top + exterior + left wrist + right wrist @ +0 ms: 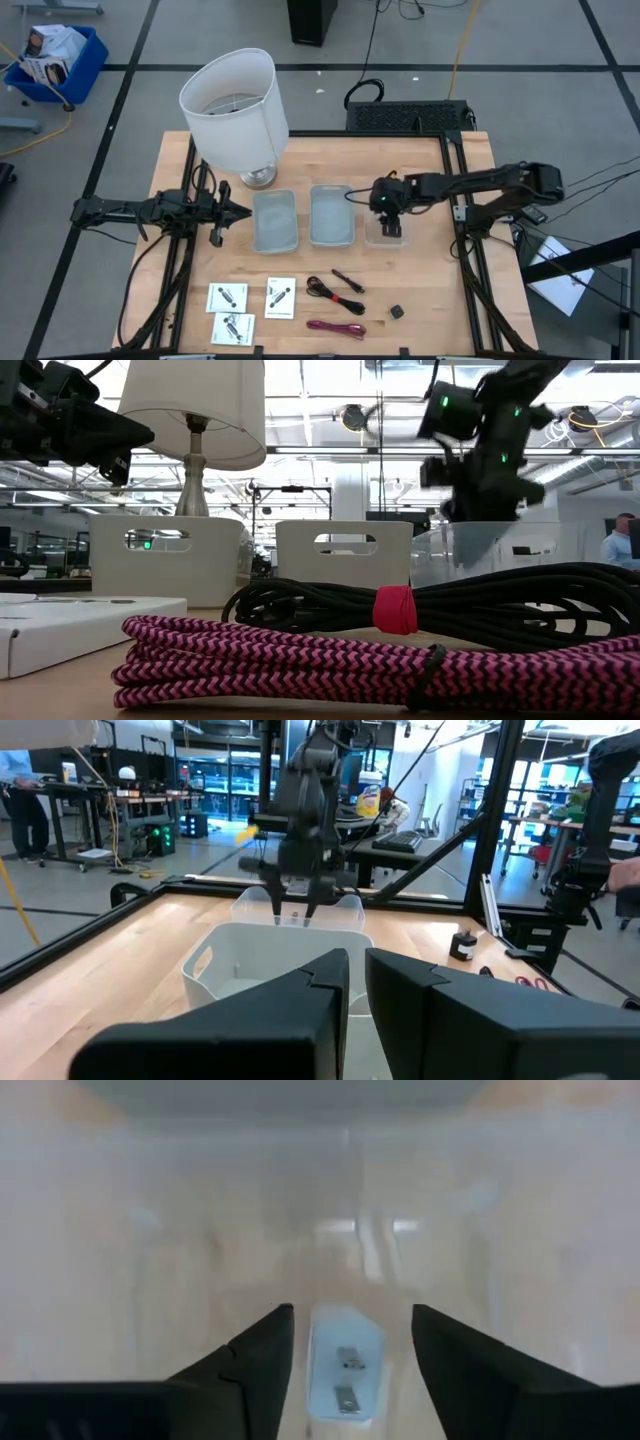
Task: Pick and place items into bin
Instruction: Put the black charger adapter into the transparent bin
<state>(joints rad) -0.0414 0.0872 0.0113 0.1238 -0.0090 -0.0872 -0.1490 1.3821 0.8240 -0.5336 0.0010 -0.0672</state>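
Observation:
My right gripper (388, 218) hangs open, pointing down into a small clear bin (387, 240) right of two grey bins. In the right wrist view its fingers (352, 1315) stand on either side of a small white power plug, which lies flat on the bin's bottom, apart from both fingers. Three white packets (227, 297), (280, 297), (233, 327), a black coiled cable (335, 290), a magenta coiled cable (335, 328) and a tiny black cube (397, 312) lie flat on the near part of the table. My left gripper (243, 211) is shut and empty, level, left of the left grey bin.
The two grey bins (275, 222), (332, 215) stand side by side mid-table. A big white lampshade on a metal-footed lamp (235, 100) stands at the far left, just behind my left gripper. A black frame rail (455, 200) runs along the table's right side.

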